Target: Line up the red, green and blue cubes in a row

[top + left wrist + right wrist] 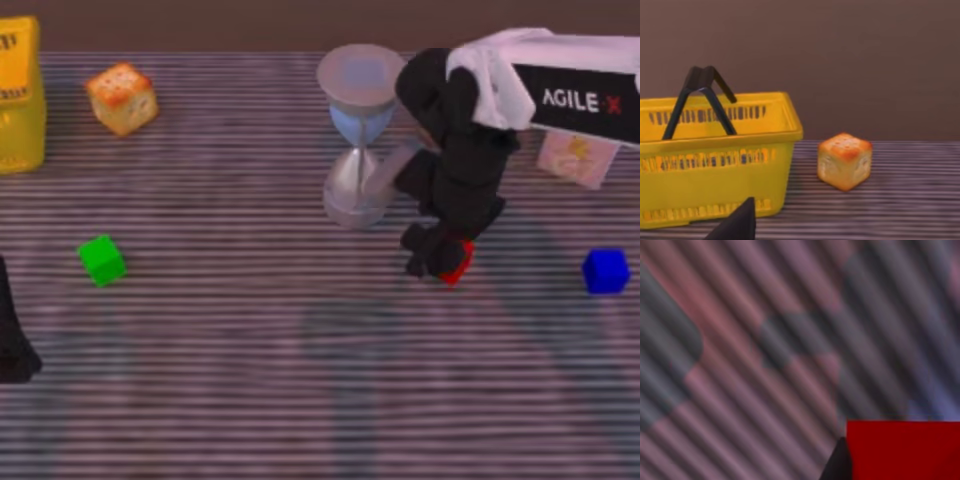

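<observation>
Right now I am working my right tool (pixel 438 262) at the frame's centre right, seemingly clamping the red cube (pixel 458 262); green cube (pixel 102 260) far left, blue cube (pixel 605 271) far right. Rigid, light, glossy: flat opposite faces suit gripping. The yellow basket (pixel 715 165), upper left, looks empty.

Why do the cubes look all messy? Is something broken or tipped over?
Nothing is broken or spilled. The green cube, red cube and blue cube just sit far apart. The right gripper is at the red one.
</observation>
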Tool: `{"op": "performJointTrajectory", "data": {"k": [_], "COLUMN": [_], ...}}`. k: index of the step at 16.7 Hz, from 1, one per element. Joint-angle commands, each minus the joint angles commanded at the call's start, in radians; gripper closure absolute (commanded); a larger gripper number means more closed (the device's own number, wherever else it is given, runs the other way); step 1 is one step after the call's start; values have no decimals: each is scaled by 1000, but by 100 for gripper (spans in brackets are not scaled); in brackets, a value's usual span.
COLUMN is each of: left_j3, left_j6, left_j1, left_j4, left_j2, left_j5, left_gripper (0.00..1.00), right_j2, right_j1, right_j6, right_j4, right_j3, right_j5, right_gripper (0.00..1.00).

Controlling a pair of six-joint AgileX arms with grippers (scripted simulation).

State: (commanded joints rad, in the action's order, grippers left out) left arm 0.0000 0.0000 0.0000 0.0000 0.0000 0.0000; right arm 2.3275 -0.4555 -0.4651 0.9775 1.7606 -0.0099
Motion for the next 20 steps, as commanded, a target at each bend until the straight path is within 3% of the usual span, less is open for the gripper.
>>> {"op": "performJointTrajectory", "data": {"k": [4, 11, 14, 20], "left_j3": [0, 0, 0, 0], "left_j6": [0, 0, 0, 0], "left_j1": [0, 0, 0, 0], "left_j4": [0, 0, 0, 0], "left_j2": [0, 0, 0, 0], "left_j5": [0, 0, 0, 0], "left_gripper": [0, 0, 0, 0], "right_j2": [-51, -49, -4, 110], "right_j1": [-8, -20, -110, -394], "right_j6": [-4, -9, -38, -135], "right_j4": [137, 157, 205, 343], "right_j3": [81, 105, 193, 441], "right_j5": [-1, -1, -3, -9], "right_gripper": [100, 100, 100, 100]}}
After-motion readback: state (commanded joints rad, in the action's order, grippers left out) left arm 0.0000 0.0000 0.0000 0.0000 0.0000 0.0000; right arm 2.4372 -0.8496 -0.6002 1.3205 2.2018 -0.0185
